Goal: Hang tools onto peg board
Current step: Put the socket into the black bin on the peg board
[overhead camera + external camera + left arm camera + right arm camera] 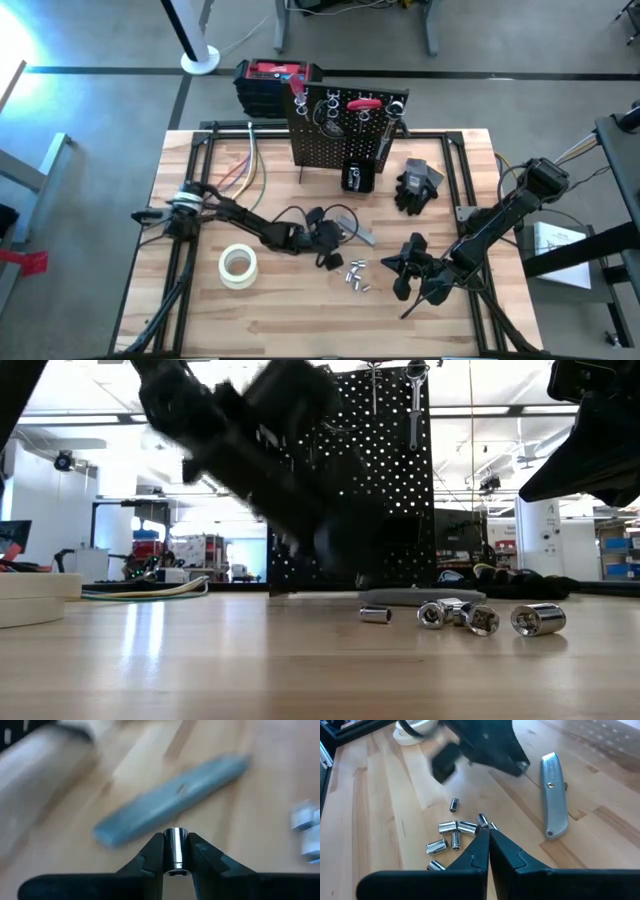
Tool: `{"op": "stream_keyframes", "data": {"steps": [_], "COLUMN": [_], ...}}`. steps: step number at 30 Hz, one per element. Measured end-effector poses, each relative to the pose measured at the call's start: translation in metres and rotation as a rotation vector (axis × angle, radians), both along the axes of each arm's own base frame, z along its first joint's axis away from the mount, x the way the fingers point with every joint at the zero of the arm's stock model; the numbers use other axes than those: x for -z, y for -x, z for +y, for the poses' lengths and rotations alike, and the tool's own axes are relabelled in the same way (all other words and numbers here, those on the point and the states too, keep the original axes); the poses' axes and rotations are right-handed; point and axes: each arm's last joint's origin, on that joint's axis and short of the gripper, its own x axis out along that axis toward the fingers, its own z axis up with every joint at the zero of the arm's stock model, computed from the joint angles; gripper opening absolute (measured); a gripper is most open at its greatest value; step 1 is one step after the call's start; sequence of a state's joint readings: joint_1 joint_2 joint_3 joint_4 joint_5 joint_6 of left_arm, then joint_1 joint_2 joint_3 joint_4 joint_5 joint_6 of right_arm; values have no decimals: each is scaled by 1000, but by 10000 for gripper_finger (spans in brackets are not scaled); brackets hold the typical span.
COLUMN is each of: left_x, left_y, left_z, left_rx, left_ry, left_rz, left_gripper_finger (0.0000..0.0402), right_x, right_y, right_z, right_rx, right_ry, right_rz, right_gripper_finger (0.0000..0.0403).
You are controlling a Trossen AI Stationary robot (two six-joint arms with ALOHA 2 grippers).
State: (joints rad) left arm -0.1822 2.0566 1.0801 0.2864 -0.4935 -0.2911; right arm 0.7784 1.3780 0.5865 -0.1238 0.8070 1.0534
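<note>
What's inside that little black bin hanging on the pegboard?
From above, the small black bin low on the peg board shows something pale inside, too small to identify. Its walls hide the rest, and in the low view the left arm covers it.

Two dark jointed arms, blk tapered fingers [150, 857], cables alongside.

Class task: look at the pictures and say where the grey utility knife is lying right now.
In the high view the grey utility knife lies flat on the wooden table near its middle, just right of the left gripper, behind the silvery sockets and in front of the peg board.
</note>
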Motion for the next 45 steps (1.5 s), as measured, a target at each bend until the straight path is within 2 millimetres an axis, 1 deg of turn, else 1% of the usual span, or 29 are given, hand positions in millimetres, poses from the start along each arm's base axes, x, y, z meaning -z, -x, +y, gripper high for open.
{"op": "stream_keyframes", "data": {"steps": [2, 4, 6, 8, 10, 13, 16, 18, 21, 25, 27, 30, 33, 35, 38, 41, 45], "left_x": [-18, -33, -46, -58, -69, -79, -84, -92, -104, -116, -120, -122, -123, -122, -117, -106, -93], "left_y": [0, 0, 2, 3, 3, 3, 2, -2, -10, -19, -21, -23, -23, -23, -20, -13, 3], "left_z": [-1, 0, 3, 11, 22, 46, 69, 82, 95, 102, 104, 104, 103, 103, 102, 89, 52], "left_rx": [36, 81, 79, 56, 32, -13, -20, -13, -3, -12, -19, 10, 23, 24, 29, 44, 92], "left_ry": [-8, -73, -141, -182, -201, -195, -160, -137, -118, -116, -116, -132, -134, -135, -116, -49, 25], "left_rz": [-40, -52, -60, -76, -100, -121, -154, -186, -228, -210, -164, -102, -99, -97, -48, 12, -27], "left_gripper_finger": [53, 53, 53, 53, 53, 54, 54, 54, 55, 62, 77, 111, 152, 180, 217, 237, 241], "right_x": [0, 0, 0, 0, 0, 0, 0, -1, -1, -3, -4, -1, 5, 10, 19, 30, 39], "right_y": [0, 0, 0, 0, 0, 0, 0, 0, 0, -1, -1, -2, -7, -14, -26, -38, -48], "right_z": [0, 0, 0, 0, 0, 0, 0, -1, -1, -4, -4, -3, 0, 0, 2, 6, 13], "right_rx": [0, -2, -3, -4, -5, -5, 1, 13, 31, 110, 129, 94, 59, 61, 55, 6, -80], "right_ry": [0, 4, 7, 13, 16, 16, 16, 24, 43, 71, 53, 54, 87, 97, 120, 150, 162], "right_rz": [0, 0, 0, 0, 1, 0, -4, -14, -32, -98, -114, -83, -60, -68, -82, -58, 4], "right_gripper_finger": [2, 2, 2, 2, 2, 2, 2, 2, 2, 2, 2, 2, 6, 17, 50, 93, 145]}}
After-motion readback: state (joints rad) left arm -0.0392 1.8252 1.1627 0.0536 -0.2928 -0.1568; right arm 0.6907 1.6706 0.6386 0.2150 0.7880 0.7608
